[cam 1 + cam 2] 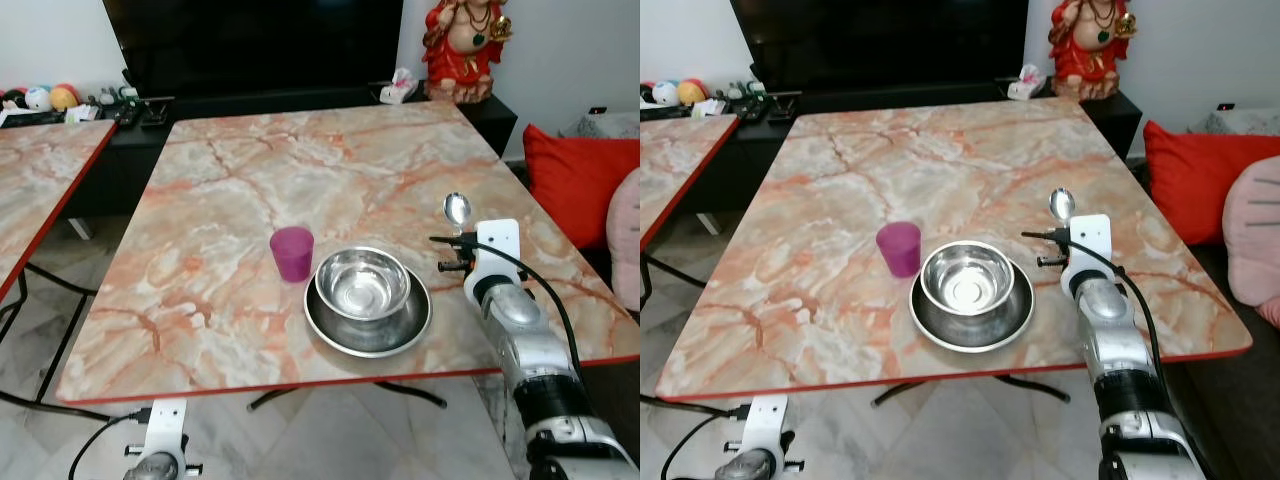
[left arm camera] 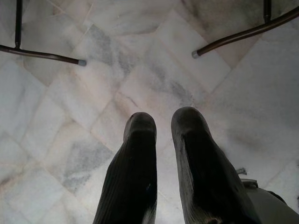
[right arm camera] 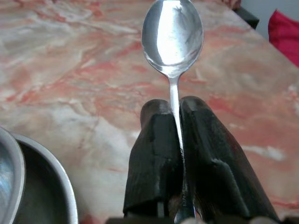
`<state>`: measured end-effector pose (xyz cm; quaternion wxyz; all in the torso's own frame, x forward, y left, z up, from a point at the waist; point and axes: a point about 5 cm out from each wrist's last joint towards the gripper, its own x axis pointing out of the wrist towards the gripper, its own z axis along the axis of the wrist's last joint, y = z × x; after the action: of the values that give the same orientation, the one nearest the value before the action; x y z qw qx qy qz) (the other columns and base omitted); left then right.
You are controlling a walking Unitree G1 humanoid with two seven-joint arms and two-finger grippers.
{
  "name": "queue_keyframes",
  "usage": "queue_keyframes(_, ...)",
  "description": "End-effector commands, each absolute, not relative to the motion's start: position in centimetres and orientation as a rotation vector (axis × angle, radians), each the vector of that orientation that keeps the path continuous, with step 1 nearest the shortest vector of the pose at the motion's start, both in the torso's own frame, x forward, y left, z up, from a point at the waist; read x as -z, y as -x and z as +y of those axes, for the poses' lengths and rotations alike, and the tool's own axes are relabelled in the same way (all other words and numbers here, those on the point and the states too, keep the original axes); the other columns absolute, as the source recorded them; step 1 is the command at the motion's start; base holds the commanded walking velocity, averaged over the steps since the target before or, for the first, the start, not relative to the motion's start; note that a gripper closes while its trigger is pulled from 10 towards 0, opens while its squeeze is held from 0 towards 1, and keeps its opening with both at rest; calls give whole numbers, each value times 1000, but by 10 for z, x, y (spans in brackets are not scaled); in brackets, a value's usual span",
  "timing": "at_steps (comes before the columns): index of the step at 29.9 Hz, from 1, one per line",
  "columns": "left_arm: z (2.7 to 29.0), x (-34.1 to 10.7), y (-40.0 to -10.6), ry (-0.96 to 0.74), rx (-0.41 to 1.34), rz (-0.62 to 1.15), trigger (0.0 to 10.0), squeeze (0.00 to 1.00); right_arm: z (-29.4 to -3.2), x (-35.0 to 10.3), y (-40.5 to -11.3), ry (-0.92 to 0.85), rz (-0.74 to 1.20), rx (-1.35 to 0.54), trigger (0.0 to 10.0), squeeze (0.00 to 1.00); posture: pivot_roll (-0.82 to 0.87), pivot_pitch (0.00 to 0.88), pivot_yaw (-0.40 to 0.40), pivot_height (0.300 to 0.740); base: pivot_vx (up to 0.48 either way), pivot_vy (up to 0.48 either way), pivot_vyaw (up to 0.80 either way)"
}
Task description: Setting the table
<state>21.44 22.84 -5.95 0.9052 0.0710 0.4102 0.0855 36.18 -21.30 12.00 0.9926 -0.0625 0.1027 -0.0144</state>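
A steel bowl sits inside a steel plate near the front edge of the marble table. Just left of them stands a purple cup. My right gripper is shut on the handle of a metal spoon, held over the table right of the plate, its bowl pointing away from me. My left gripper hangs below the table over the tiled floor, its fingers nearly together with nothing between them.
A second marble table stands at the left. Behind are a dark TV unit, a red figurine and a tissue box. A red cushion lies to the right. Table legs cross the floor.
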Motion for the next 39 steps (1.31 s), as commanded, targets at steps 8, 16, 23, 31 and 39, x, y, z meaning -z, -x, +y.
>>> queue_keyframes(8,231,59,-214,-129,-189,845,10000,0,-208,-105,-364,99,249,18,10000,0,28,0,47,740,0,0,0)
queue_keyframes(16,233,57,-216,-128,-194,838,10000,0,-203,-91,-362,99,289,16,10000,0,43,0,47,740,0,0,0)
queue_keyframes(23,234,58,-214,-130,-192,843,10000,0,-202,-83,-360,93,316,17,10000,0,49,0,47,740,0,0,0)
queue_keyframes(31,235,58,-214,-132,-194,842,10000,0,-202,-78,-358,120,346,12,10000,0,51,0,49,740,0,0,0)
queue_keyframes(39,235,59,-212,-134,-192,845,10000,0,-207,-75,-356,128,373,31,10000,0,50,0,50,740,0,0,0)
